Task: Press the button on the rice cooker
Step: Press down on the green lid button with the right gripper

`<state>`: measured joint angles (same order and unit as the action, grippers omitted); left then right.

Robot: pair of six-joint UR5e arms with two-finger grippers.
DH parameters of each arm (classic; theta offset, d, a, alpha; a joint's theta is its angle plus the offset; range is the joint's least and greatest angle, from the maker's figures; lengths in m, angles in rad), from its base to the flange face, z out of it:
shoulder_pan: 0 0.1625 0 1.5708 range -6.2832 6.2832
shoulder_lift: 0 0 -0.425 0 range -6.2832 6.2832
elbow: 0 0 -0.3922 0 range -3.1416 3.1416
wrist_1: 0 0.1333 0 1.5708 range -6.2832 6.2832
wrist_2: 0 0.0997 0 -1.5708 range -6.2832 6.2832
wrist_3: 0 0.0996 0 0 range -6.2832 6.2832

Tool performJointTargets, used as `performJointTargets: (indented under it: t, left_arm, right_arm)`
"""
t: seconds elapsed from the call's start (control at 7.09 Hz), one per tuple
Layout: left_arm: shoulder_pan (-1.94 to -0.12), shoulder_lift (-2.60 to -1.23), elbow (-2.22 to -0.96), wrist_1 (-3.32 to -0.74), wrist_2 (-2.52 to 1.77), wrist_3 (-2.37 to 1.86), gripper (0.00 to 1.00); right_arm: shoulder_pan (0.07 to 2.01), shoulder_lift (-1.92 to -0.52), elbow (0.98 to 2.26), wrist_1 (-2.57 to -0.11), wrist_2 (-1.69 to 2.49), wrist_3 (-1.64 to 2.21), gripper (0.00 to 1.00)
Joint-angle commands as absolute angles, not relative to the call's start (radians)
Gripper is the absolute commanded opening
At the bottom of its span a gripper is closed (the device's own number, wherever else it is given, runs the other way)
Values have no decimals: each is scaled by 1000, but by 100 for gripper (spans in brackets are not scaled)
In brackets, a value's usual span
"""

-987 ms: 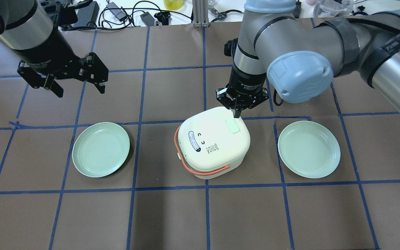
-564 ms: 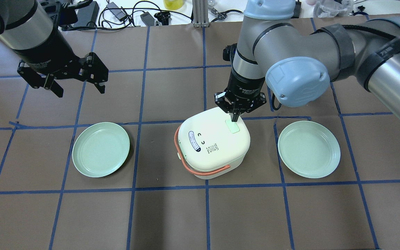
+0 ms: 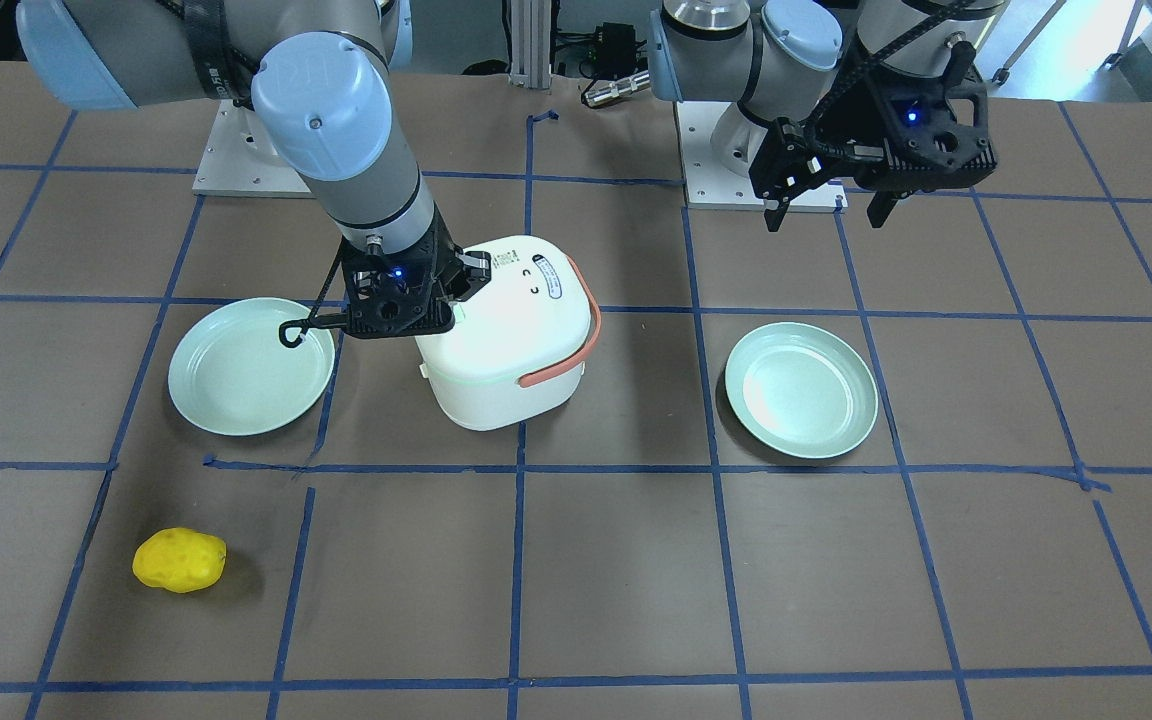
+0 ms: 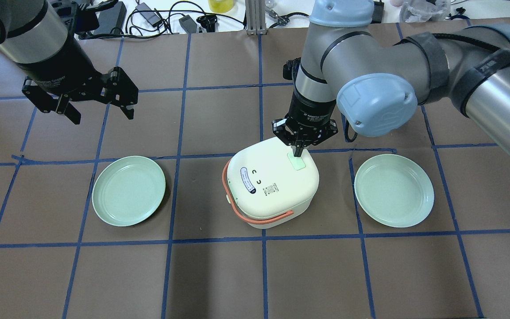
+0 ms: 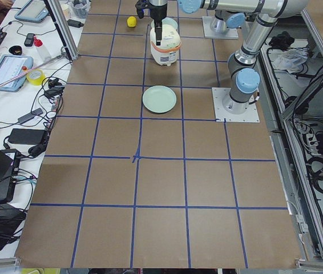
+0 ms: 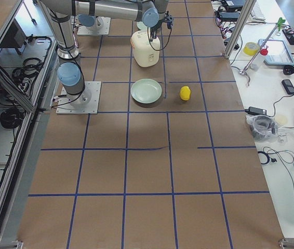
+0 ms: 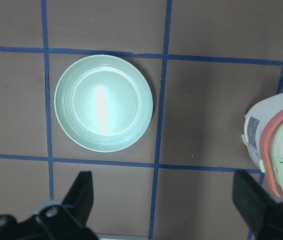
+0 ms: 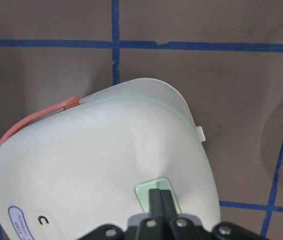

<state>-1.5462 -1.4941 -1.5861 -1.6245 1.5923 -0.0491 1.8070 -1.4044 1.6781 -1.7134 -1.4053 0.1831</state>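
Two fingers of the right tool (image 4: 298, 153) are pinched tight together with no gap between them, and they point straight down. Their tip sits on the far end of the pale green button (image 4: 298, 165), which is set in the lid of the rice cooker (image 4: 272, 188), toward the robot's right. The right wrist view shows the joined fingers (image 8: 160, 200) planted over that button.

The rice cooker stands upright near the middle of the tabletop (image 4: 219, 115). It is cream-white, and its orange handle (image 4: 255, 220) is folded down around the side on the robot's left.

A green plate (image 4: 129, 190) lies flat on the robot's left of the cooker, and a matching plate (image 4: 393, 190) lies on its right. Both are apart from the cooker.

The left tool (image 4: 103, 118) hangs above the tabletop beyond the green plate, spread wide and holding nothing, well apart from the cooker. A yellow lump (image 3: 179, 560) rests near the operators' edge, on the robot's right.
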Motion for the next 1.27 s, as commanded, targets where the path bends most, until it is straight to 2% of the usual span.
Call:
performJointTargets:
  t: [0.0,1.13]
  left_arm:
    - [-1546,-1494,-1586,-1624,1592,-49,100]
    - [-1546,-1494,-1586,-1624,1592,-49,100]
  right_arm:
    - [1807,-1396,1678,-1713,-1405,183,0]
    - [1807,-1384,1678,-1715,-1405,184,0]
